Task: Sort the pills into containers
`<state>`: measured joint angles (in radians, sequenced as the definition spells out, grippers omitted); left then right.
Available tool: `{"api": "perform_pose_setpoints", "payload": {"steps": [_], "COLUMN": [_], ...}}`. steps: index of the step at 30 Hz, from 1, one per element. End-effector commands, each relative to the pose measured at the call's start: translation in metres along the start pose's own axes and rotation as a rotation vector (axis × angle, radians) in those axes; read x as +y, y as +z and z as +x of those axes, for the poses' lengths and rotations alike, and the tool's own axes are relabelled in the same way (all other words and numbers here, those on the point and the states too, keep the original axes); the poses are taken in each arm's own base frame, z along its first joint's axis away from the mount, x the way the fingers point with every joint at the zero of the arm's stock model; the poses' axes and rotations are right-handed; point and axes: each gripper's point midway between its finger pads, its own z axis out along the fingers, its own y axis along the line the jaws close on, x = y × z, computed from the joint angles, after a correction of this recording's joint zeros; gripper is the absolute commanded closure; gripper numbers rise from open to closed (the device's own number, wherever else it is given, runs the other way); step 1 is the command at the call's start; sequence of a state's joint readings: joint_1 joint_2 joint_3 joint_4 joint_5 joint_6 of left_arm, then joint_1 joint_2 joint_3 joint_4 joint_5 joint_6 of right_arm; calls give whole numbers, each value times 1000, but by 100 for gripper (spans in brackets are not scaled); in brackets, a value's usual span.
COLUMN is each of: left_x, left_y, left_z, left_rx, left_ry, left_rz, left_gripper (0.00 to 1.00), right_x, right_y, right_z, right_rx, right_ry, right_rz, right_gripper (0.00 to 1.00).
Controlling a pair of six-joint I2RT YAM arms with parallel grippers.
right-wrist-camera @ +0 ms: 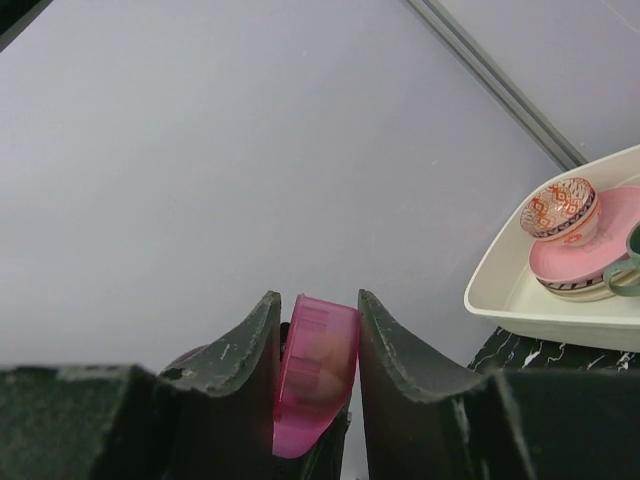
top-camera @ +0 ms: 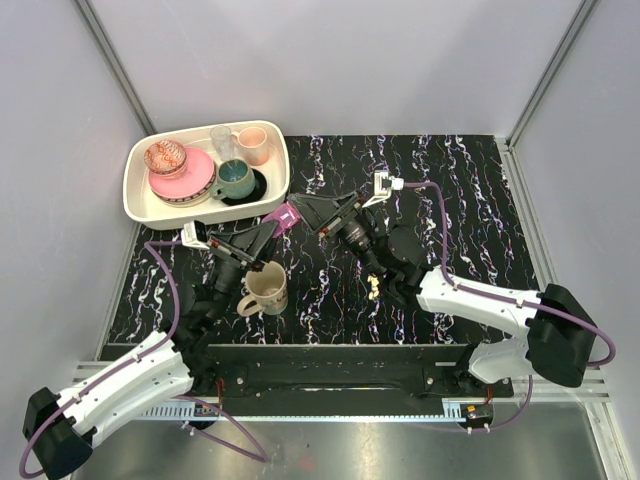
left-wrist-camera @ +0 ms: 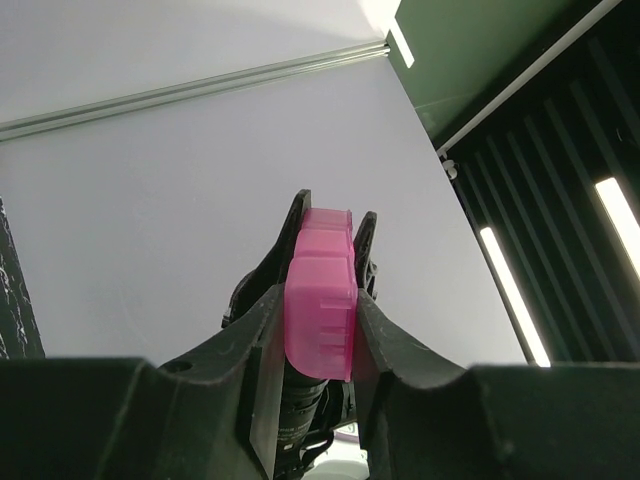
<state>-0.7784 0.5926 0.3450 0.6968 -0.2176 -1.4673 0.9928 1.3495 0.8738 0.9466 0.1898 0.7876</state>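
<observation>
Pinching the magenta pill box [left-wrist-camera: 320,310] edgewise, the fingers [left-wrist-camera: 262,340] of the left gripper [left-wrist-camera: 334,215] hold it above the tabletop [top-camera: 470,200], probably presenting it to the right gripper [right-wrist-camera: 317,298], whose fingers flank its far end; whether they grip it, I cannot tell. The pills [top-camera: 374,287] lie below.

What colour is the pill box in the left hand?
Translucent magenta-pink. The pill box shows best in the left wrist view.
</observation>
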Motion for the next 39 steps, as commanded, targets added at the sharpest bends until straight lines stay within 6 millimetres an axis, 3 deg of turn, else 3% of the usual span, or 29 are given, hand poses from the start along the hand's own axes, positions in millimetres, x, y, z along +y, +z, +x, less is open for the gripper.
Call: {"api": "perform_pose_setpoints", "payload": {"steps": [1,5,13,14,15,16,18,21,24,26,27,31,32,33,34,36,38,39], "left_x": [-15,-16,-15,-15,-15,-15,-14,-13,-13,-13,-14,-14,-13,-13,-13,-14,-13,-13], "left_y": [-3,-3,-2,-2,-2,-2,-2,-3,-3,-3,-4,-4,-4,-4,-4,-4,-4,-4], "left_z": [1,1,2,2,2,2,2,1,1,1,1,1,1,1,1,1,1,1], "left_rx": [11,11,16,16,16,16,15,12,11,11,11,11,10,9,10,10,10,10], "left_ry": [-40,-39,-38,-38,-38,-38,-38,-38,-38,-38,-39,-39,-38,-39,-39,-39,-38,-38], "left_rz": [52,51,48,48,48,48,46,45,46,46,49,49,46,46,47,49,46,46], "left_gripper": [100,100,100,100,100,100,100,100,100,100,100,100,100,100,100,100,100,100], "right_x": [21,19,20,20,21,21,20,19,19,18,18,18,20,19,19,20,21,19], "right_y": [10,12,11,11,10,10,8,6,6,6,6,7,7,7,6,5,5,4], "right_z": [-20,-17,-16,-15,-17,-17,-18,-17,-18,-18,-18,-16,-17,-16,-17,-17,-19,-18], "right_rx": [-65,-43,-27,-19,-23,-26,-30,-29,-34,-37,-40,-26,-26,-26,-29,-30,-36,-35], "right_ry": [14,12,-9,-10,-11,-11,-11,-12,-10,-6,-5,-7,-8,-11,-11,-10,-8,-9], "right_rz": [-57,-35,-31,-27,-28,-28,-26,-24,-26,-27,-25,-28,-31,-30,-31,-34,-39,-36], "right_gripper": [77,100,100,98,67,57,49,48,55,93,100,100,88,68,57,47,46,50]}}
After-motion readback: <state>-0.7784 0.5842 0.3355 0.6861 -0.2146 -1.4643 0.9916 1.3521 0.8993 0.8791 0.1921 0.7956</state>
